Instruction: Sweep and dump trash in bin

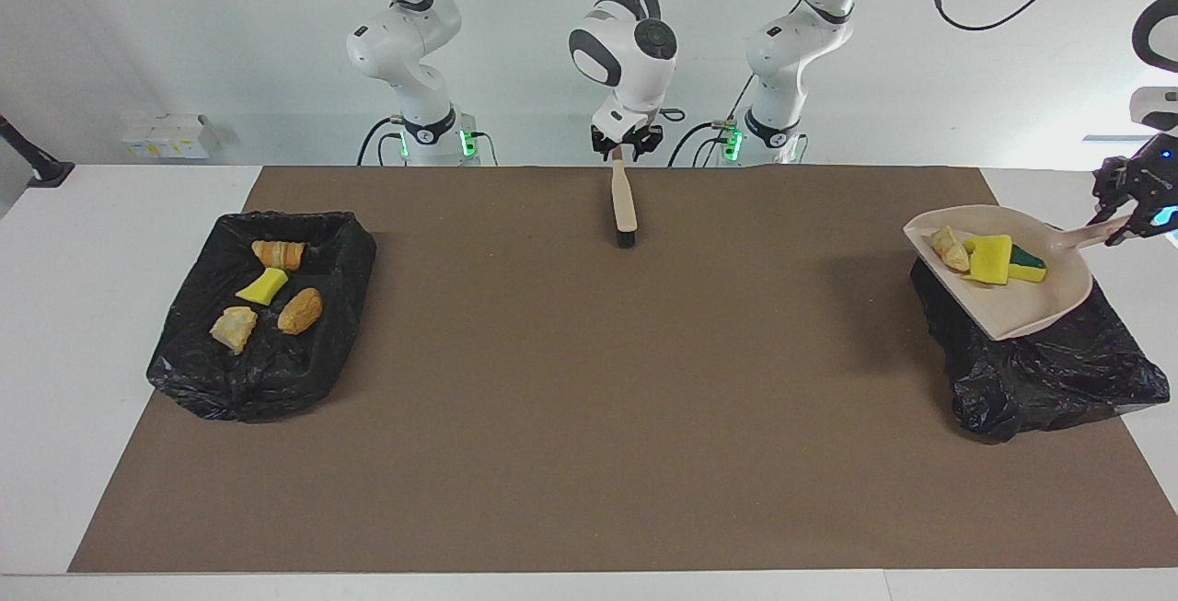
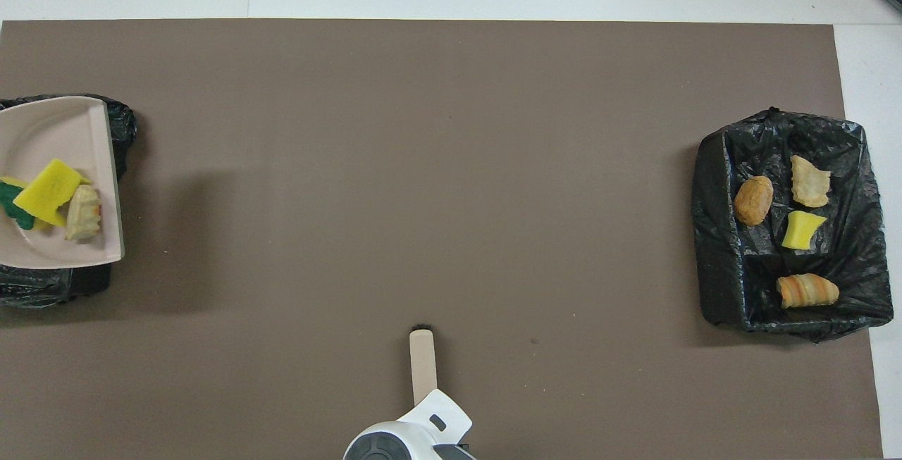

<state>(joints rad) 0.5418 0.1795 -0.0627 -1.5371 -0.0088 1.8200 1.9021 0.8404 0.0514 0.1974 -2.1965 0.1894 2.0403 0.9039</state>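
My left gripper (image 1: 1118, 217) is shut on the handle of the beige dustpan (image 1: 1022, 302), which hangs tilted above the black-bagged bin (image 1: 1049, 375) at the left arm's end of the table. In the pan (image 2: 56, 136) lie three pieces of trash: a yellow sponge (image 1: 991, 259), a green-topped sponge wedge (image 1: 1025, 261) and a pale bread lump (image 1: 949, 248). My right gripper (image 1: 626, 150) is at the top of the beige brush (image 1: 625, 205), whose black bristles rest on the brown mat close to the robots. The left gripper is outside the overhead view.
A second black-lined bin (image 1: 267, 366) at the right arm's end holds several scraps: a yellow sponge piece (image 2: 802, 230) and three bread lumps. The brown mat (image 1: 589, 398) covers most of the white table.
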